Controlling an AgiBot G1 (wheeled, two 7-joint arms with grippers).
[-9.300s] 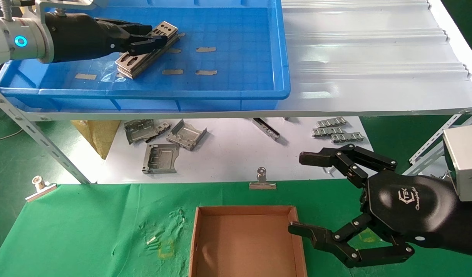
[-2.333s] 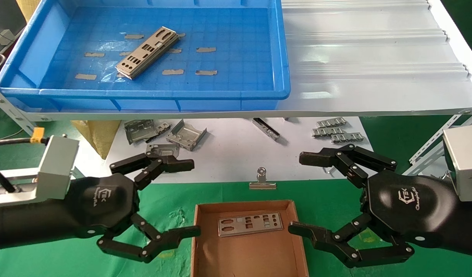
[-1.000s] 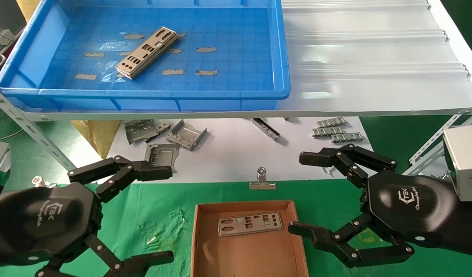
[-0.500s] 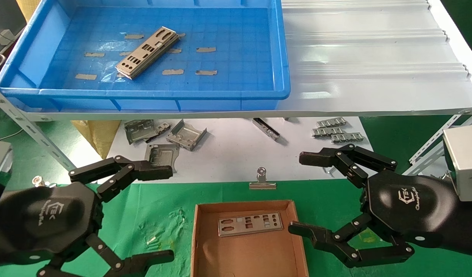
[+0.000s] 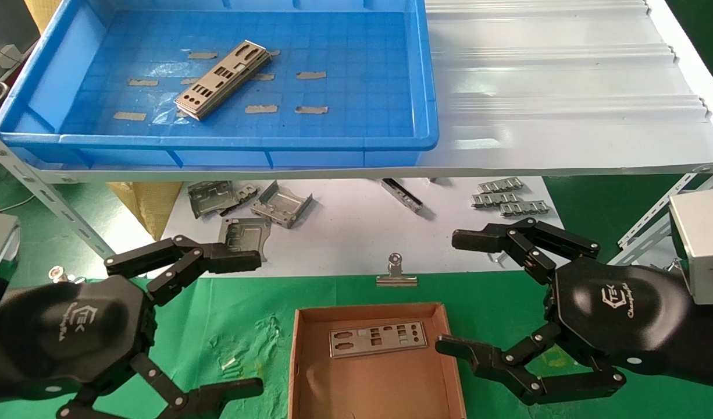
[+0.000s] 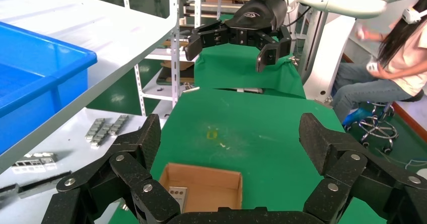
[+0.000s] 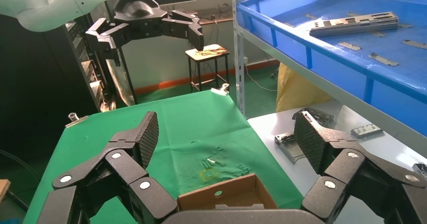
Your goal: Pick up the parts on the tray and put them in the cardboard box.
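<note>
My left hand (image 5: 217, 326) hangs wide open and empty left of the cardboard box (image 5: 374, 401); the right hand (image 5: 473, 294) idles open on the box's other side. One plate (image 5: 378, 338) lies inside. Next, I'd reach up to the stacked plates (image 5: 223, 80) in the blue tray (image 5: 228, 142).

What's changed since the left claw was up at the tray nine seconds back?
The left claw has carried one part from the stack in the tray down into the cardboard box, let go, and pulled back to the box's left, open and empty. The right claw stayed parked, open, right of the box; the remaining stack hasn't shifted.
</note>
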